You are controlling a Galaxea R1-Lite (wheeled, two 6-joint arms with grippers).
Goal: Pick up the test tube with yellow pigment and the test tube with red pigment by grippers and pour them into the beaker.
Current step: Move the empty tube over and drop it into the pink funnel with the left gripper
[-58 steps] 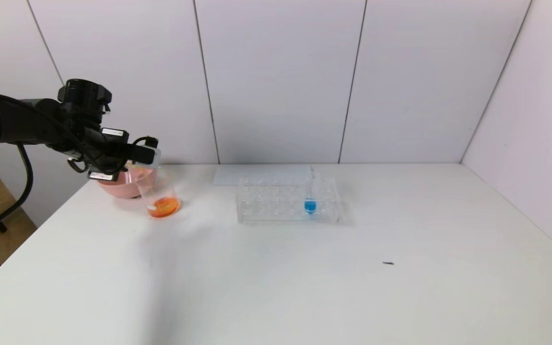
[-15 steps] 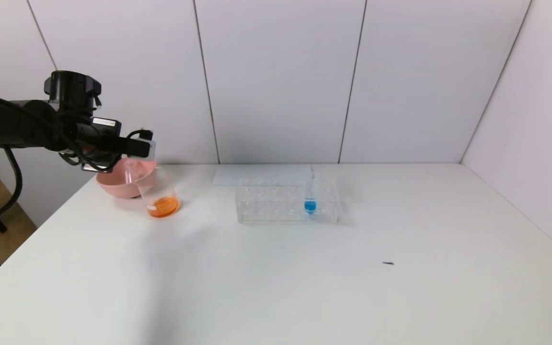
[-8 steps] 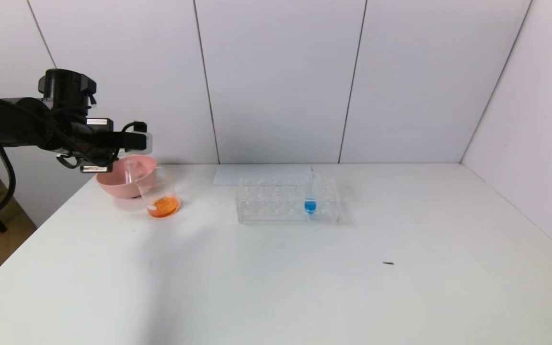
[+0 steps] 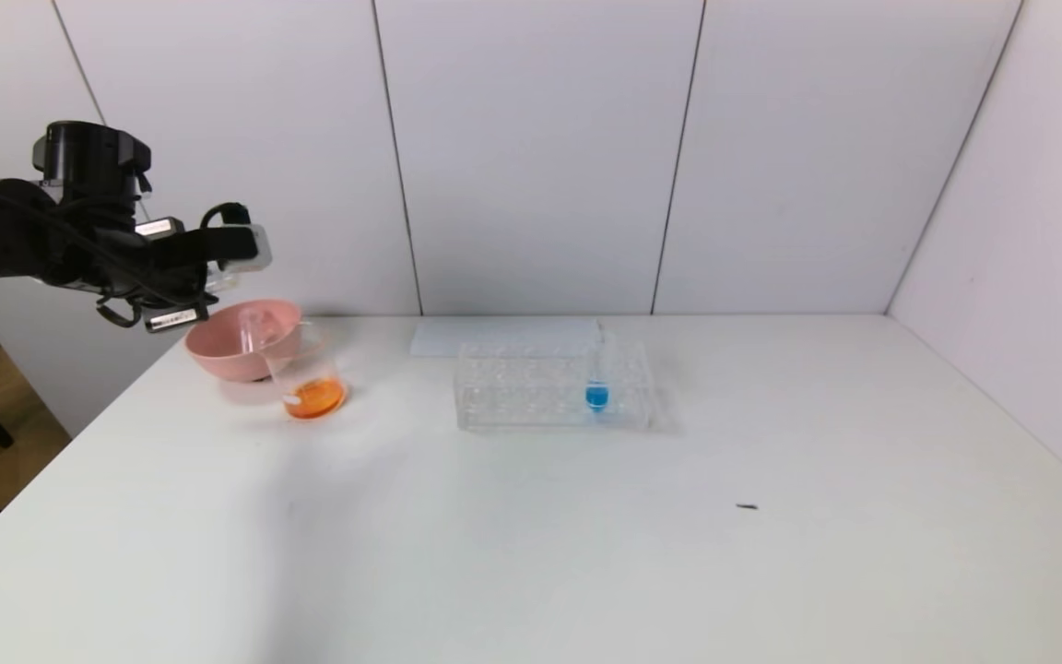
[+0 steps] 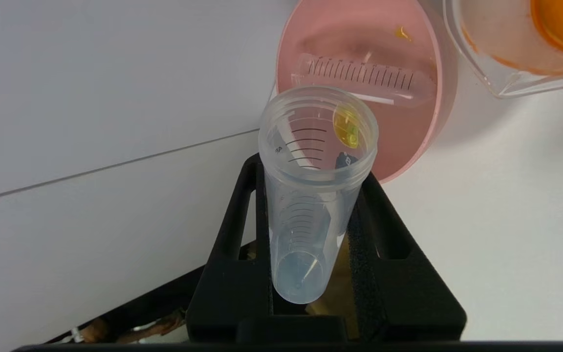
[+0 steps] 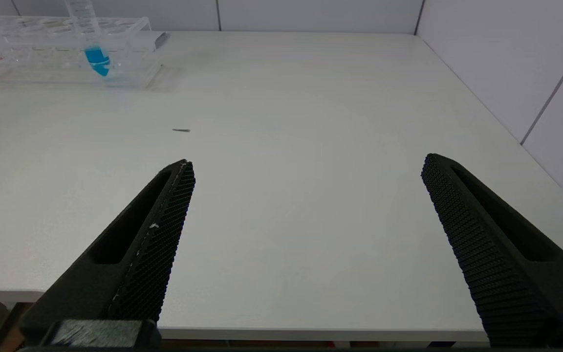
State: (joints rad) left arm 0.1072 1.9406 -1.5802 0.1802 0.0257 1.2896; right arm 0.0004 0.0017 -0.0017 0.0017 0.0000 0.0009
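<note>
In the head view, the left gripper (image 4: pixel 241 247) hung high at the table's far left, above the pink bowl (image 4: pixel 218 355), clamped on a nearly empty clear tube; the beaker (image 4: pixel 308 373), holding orange liquid, stood touching or just beside the bowl, and the clear tube rack (image 4: pixel 531 387) stood farther right with the blue-liquid tube (image 4: pixel 597 383) upright in it. In the left wrist view, the left gripper's jaws were closed on the test tube with yellow pigment (image 5: pixel 313 195), its open mouth showing only a yellow droplet at the rim; beyond it a second empty graduated tube (image 5: pixel 364 83) lay inside the bowl, with the beaker beside the bowl. In the right wrist view, the right gripper (image 6: pixel 306 171) hovered near the table's front edge, jaws spread wide and holding nothing, well apart from the rack.
</note>
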